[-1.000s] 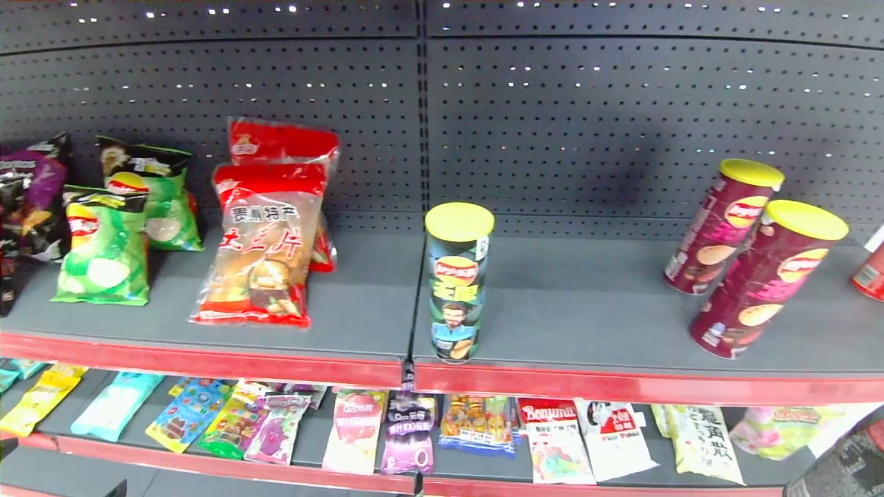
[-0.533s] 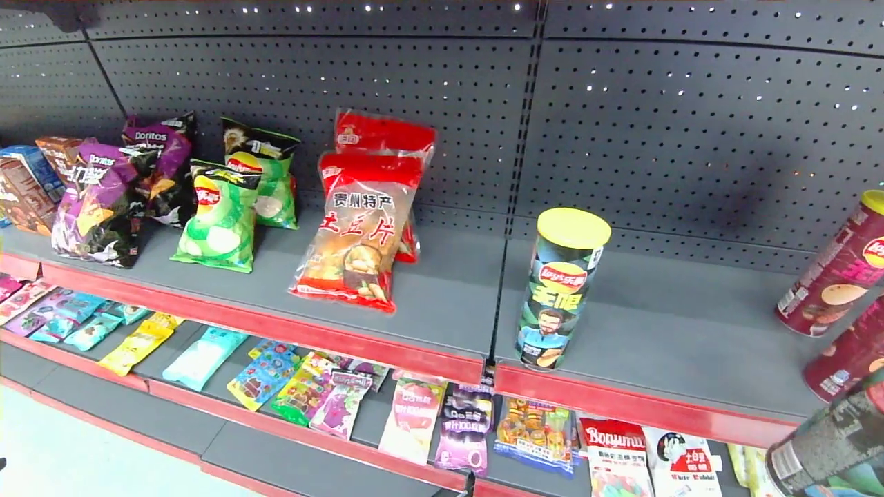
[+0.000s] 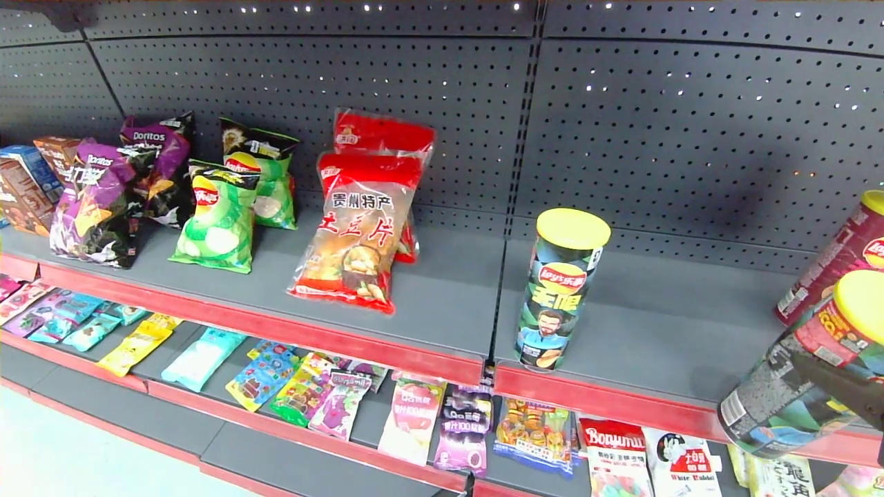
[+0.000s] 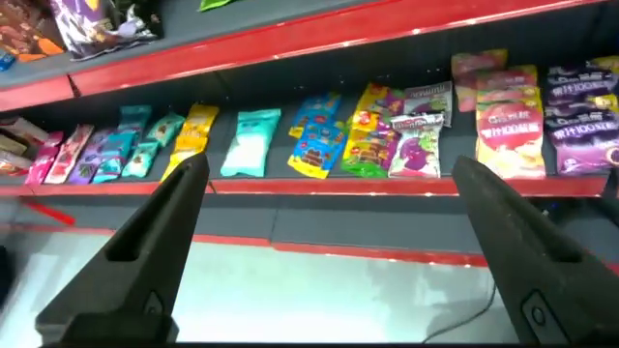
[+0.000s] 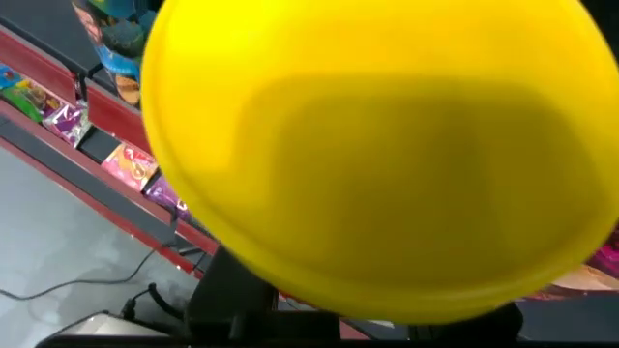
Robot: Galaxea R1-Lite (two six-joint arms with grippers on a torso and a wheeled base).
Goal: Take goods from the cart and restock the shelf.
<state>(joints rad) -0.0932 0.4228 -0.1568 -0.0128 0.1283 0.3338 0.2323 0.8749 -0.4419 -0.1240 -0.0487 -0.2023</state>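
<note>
The grey metal shelf [image 3: 442, 304] with a red front edge is carrying crisp bags [image 3: 352, 235] and 1 upright dark yellow-lidded tube [image 3: 563, 290]. The right gripper [image 3: 842, 383] is clamping another dark yellow-lidded crisp tube [image 3: 777, 397] just before that edge, its long axis leaning, lid pointing up and rightward. The left gripper [image 4: 329, 179] is gaping wide, empty.

Light: bright, even, from overhead | Shadows: soft patch on pegboard panel [image 3: 732, 200], dim centre on can [image 5: 387, 164] lid | Glare: sheen on floor [image 4: 319, 290] | Distortion: shelf [image 3: 442, 297] edges bow in head view
</note>
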